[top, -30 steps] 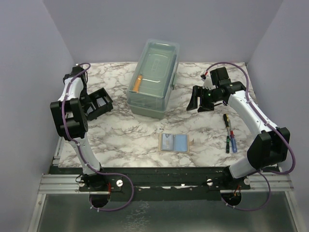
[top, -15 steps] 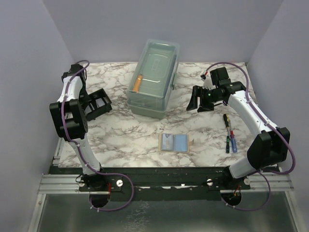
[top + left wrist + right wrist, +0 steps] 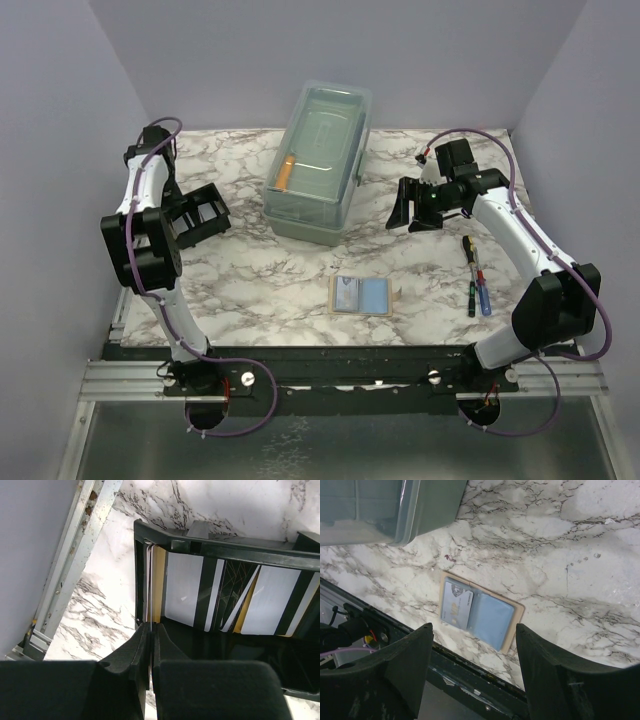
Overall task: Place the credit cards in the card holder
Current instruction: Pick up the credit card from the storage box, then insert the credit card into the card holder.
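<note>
The left jaws are pressed together on a thin card point(image 3: 149, 580) standing in the end slot of the black box point(image 3: 240, 550) just ahead of them. The right jaws stand wide apart, empty; one credit card lies in the tan and blue card holder below, between them.

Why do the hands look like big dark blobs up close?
Left wrist view: the left hand sits near the lens, black and soft; the black box beyond is sharper. Right wrist view: the right hand blurs too; the credit card looks clearer.
</note>
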Robot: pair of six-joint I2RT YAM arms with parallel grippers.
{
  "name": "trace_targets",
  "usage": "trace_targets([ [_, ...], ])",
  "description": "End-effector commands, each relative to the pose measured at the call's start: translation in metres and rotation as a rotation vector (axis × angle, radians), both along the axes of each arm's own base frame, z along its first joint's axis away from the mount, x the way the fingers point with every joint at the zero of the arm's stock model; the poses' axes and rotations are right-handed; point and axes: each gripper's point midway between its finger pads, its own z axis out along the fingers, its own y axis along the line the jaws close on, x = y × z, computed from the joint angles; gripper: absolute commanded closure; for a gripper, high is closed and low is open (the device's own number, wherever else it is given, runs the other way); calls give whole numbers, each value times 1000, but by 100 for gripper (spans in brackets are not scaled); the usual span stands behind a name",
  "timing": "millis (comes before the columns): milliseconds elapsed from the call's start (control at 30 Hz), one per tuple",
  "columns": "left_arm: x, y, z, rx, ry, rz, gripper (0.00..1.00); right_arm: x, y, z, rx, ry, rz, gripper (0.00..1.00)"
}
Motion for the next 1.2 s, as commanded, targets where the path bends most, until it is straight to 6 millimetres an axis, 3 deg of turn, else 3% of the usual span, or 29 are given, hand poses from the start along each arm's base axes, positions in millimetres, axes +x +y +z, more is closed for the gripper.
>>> trace_targets([
  [0,16,9,48,39,-159,38,94,-2,2,4,22,-1,16,30],
  [167,19,0,81,11,-256,45,97,-5,1,3,14,-2,23,32],
  [333,11,-24,130,-38,-403,-11,100,-13,-4,2,1,-13,17,31],
  [400,9,-45,157,-105,-511,-57,100,-18,-5,2,4,-23,22,30],
  [467,4,-78,186,-228,-652,-150,100,-25,-1,-4,33,-13,39,29],
  [567,-17,-142,214,-490,-848,-333,100,-36,10,-10,107,-3,63,30],
  [733,-83,-240,229,-814,-980,-641,100,-56,45,-14,327,-40,88,29],
  [867,-123,-304,214,-1059,-1043,-746,100,-73,91,-20,419,-29,132,25],
  [900,-130,-312,210,-1095,-1062,-750,100,-79,103,-18,458,-14,145,19],
  [933,-136,-321,201,-1125,-1067,-751,100,-84,114,-14,504,-9,159,2],
  [1033,-154,-341,192,-1163,-1109,-761,100,-99,138,3,630,-13,181,0],
  [1167,-172,-356,182,-1248,-1168,-722,100,-108,146,26,821,-24,136,0],
])
